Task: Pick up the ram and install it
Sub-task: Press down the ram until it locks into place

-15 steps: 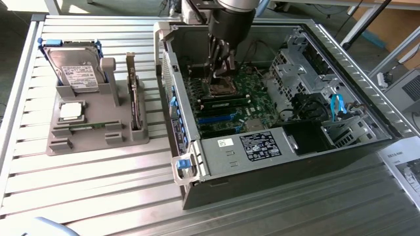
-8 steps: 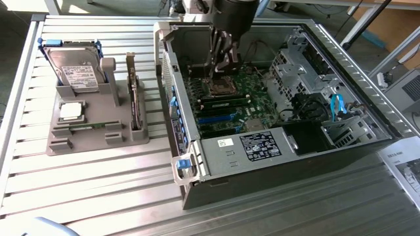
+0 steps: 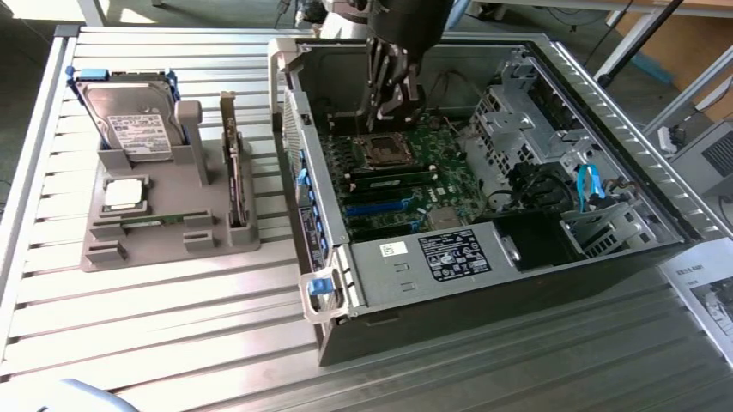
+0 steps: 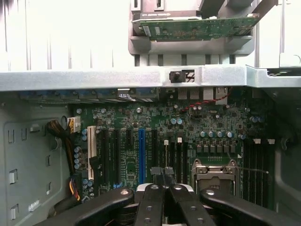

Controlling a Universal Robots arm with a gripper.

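Clenched on nothing, the gripper (image 4: pixel 163 175) is held above the motherboard (image 4: pixel 188 129) inside the computer case (image 3: pixel 596 94); no ram stick is seen carried.

The open black metal computer case (image 3: pixel 596 257) leaves its top free above the green motherboard (image 3: pixel 401 184); its grey side walls (image 3: pixel 300 163), the silver drive cage (image 3: pixel 510 129) and the silver-grey power supply (image 3: pixel 452 256) hem that room.

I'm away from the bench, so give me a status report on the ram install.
Hand shut, nothing seen in it, over the motherboard inside the case. Ram lies in the grey holder, outside. Nothing in the way.
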